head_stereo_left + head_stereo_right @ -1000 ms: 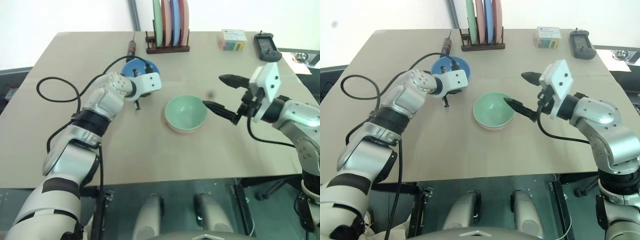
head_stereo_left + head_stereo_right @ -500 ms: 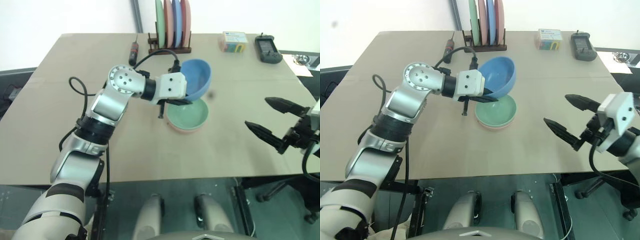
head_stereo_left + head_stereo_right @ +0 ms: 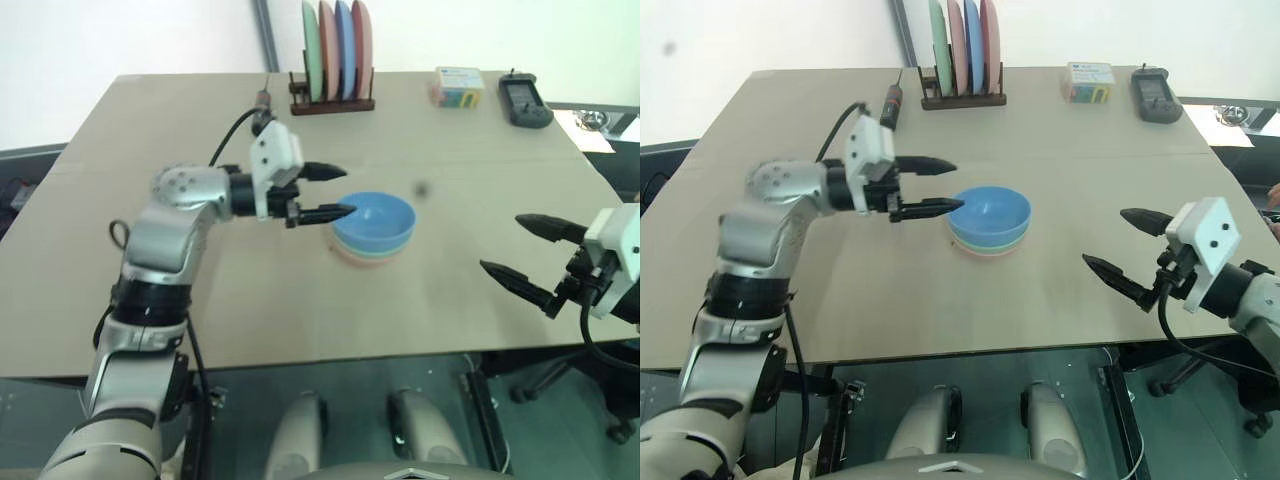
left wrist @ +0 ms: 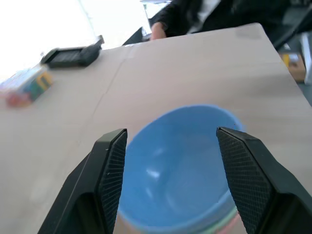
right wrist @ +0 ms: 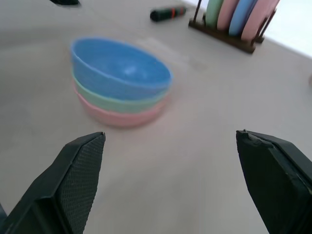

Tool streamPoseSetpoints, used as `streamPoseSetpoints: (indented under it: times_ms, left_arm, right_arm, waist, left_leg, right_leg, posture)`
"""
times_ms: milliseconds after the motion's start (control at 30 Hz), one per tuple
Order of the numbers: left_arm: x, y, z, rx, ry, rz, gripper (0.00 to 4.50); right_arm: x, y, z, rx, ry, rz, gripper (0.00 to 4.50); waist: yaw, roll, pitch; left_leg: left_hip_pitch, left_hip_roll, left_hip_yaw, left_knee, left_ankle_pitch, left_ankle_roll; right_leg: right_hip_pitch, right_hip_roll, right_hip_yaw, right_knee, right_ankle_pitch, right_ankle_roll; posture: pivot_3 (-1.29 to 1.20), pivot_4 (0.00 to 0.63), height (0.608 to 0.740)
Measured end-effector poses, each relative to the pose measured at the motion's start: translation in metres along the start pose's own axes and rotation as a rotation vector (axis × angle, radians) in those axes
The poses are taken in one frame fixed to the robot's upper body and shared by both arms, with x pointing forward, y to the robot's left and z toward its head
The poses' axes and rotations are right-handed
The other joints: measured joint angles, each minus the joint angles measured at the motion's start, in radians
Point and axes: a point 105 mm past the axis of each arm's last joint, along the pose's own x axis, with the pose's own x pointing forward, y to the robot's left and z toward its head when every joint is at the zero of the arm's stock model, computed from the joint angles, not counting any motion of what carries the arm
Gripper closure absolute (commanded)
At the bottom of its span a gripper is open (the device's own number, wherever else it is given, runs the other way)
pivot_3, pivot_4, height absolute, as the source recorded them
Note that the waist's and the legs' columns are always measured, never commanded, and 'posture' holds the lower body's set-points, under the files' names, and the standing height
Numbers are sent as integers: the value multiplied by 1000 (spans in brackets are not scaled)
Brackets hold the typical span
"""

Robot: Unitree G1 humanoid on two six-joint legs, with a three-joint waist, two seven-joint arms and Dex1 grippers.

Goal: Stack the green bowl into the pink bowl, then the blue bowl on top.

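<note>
Item: three-bowl stack, mid-table, your landmark. The small smooth salmon-pink bowl [image 5: 119, 117] sits at the bottom, the pale mint-green plastic bowl [image 5: 117, 101] is nested in it, and the light sky-blue round bowl [image 3: 374, 219], carried tilted above the stack half a second ago, now rests level on top. The left gripper [image 3: 333, 191], which held that bowl, has released it; its black fingers stand spread just beside the stack's left rim, holding nothing. The right gripper [image 3: 519, 251] hangs wide open and empty, well right of the stack. The wooden rack of upright coloured plates [image 3: 335, 52] stands beyond the stack. You may judge both stacking steps done; only pulling clear remains.
</note>
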Motion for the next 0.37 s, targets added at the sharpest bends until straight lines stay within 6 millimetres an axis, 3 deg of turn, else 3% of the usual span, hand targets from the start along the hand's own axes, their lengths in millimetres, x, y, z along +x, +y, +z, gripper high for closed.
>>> streamPoseSetpoints:
  times_ms: [33,100,167,200,367]
  left_arm:
    - [-10,-5,-8,-44,5,2,65]
    - [-34,-23,-26,-153,6,8,65]
    - [-45,-29,-35,-188,21,34,65]
    - [-63,-33,-47,-219,69,93,65]
    - [-102,-41,-52,-203,160,198,65]
  right_arm:
    - [1,-6,-2,8,-12,-10,0]
    - [1,-11,-9,26,-13,6,0]
    - [-2,-10,-15,29,17,37,0]
    - [-9,-7,-24,31,82,83,0]
    - [-35,-12,-20,41,133,128,0]
  waist:
    - [-1,0,0]
    - [0,0,0]
    - [4,0,0]
    - [11,0,0]
    - [22,-1,-1]
  left_leg:
    - [0,0,1,0,0,0]
    - [0,0,1,-2,0,0]
    - [0,0,0,-2,0,0]
    - [0,0,0,-3,0,0]
    - [2,0,1,-2,0,0]
  right_leg:
    - [0,0,0,0,0,0]
    - [0,0,0,-1,1,-2]
    - [-1,-1,0,-1,1,-2]
    - [-1,-1,-1,-2,1,-3]
    - [1,-2,-1,-2,-4,-3]
  posture:
    - [0,150,740]
    - [0,150,740]
    - [0,150,740]
    - [0,150,740]
    - [0,150,740]
